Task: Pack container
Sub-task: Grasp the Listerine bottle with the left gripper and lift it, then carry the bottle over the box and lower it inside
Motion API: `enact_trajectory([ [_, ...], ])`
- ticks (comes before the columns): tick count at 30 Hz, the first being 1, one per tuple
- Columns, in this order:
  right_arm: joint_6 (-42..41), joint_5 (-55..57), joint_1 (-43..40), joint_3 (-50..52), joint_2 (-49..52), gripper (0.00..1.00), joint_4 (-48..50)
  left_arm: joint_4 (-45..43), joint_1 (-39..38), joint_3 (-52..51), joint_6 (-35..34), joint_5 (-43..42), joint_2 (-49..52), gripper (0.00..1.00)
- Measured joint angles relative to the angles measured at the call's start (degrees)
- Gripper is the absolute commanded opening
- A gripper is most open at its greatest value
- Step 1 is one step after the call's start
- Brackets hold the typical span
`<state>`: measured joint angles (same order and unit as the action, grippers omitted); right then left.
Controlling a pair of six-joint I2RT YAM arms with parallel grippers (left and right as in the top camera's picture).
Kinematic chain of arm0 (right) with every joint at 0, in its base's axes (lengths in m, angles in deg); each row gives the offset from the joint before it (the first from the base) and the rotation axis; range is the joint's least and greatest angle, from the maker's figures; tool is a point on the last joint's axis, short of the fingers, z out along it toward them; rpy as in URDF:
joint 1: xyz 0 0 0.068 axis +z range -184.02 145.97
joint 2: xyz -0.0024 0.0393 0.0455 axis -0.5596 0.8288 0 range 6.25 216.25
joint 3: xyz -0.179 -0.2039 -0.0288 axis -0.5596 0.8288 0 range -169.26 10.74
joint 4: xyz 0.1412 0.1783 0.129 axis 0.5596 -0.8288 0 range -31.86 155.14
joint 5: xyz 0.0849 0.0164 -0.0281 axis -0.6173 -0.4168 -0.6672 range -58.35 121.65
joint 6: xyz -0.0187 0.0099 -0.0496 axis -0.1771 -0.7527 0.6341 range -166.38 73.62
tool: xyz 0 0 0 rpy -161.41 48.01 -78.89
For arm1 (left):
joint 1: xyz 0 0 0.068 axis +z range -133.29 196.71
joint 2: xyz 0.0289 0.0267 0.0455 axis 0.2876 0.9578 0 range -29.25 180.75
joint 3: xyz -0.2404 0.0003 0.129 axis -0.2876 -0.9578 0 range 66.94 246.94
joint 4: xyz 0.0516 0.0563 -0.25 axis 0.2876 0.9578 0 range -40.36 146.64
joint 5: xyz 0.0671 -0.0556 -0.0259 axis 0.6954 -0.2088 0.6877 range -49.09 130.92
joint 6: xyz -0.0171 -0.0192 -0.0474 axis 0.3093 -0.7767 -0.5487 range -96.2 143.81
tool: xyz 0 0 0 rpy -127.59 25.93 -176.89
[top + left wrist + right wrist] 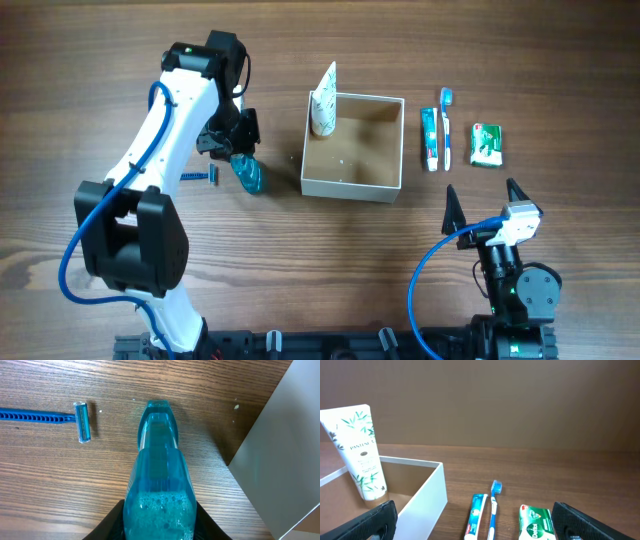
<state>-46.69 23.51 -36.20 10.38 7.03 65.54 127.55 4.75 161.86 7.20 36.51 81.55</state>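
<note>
White PANTENE tube (pixel 355 452) upright inside container (pixel 427 497)

– What lettering can be read?
– "PANTENE" is printed on the white tube (pixel 357 450) with green leaf sprigs, which is propped in the container (pixel 427 495). The smaller lines beneath cannot be made out.
– And on the green packet (pixel 536 522)?
– A word resembling "Dettol" is partly shown. The print on the toothpaste tube (pixel 476 519) is too small to be read.
</note>
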Motion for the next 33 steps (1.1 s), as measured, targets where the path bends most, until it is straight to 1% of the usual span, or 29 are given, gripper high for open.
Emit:
enact_trajectory([
  [8,0.0,0.0,0.0,0.0,0.0,1.0,0.0,0.37,0.0,1.31,0.0,0.0,-0.02,0.22],
  [14,0.0,0.0,0.0,0.0,0.0,1.0,0.0,0.74,0.2,10.27,0.02,0.02,-1.07,0.22],
  [18,0.0,0.0,0.0,0.0,0.0,1.0,0.0,0.85,1.11,15.61,0.04,0.07,-5.46,0.22],
  [21,0.0,0.0,0.0,0.0,0.0,1.0,0.0,-0.02,1.55,18.16,0.04,0.24,-9.64,0.2],
  [24,0.0,0.0,0.0,0.0,0.0,1.0,0.0,-2.29,1.57,18.99,0.04,0.22,-14.56,0.2],
  [27,0.0,0.0,0.0,0.0,0.0,1.0,0.0,-3.5,1.42,19.23,-0.04,0.22,-19.45,0.24],
  [29,0.0,0.0,0.0,0.0,0.0,1.0,0.0,-4.2,1.14,19.28,-0.44,0.26,-22.23,0.25],
  [33,0.0,0.0,0.0,0.0,0.0,1.0,0.0,-5.4,-1.01,19.39,-2.12,0.44,-26.67,0.25],
])
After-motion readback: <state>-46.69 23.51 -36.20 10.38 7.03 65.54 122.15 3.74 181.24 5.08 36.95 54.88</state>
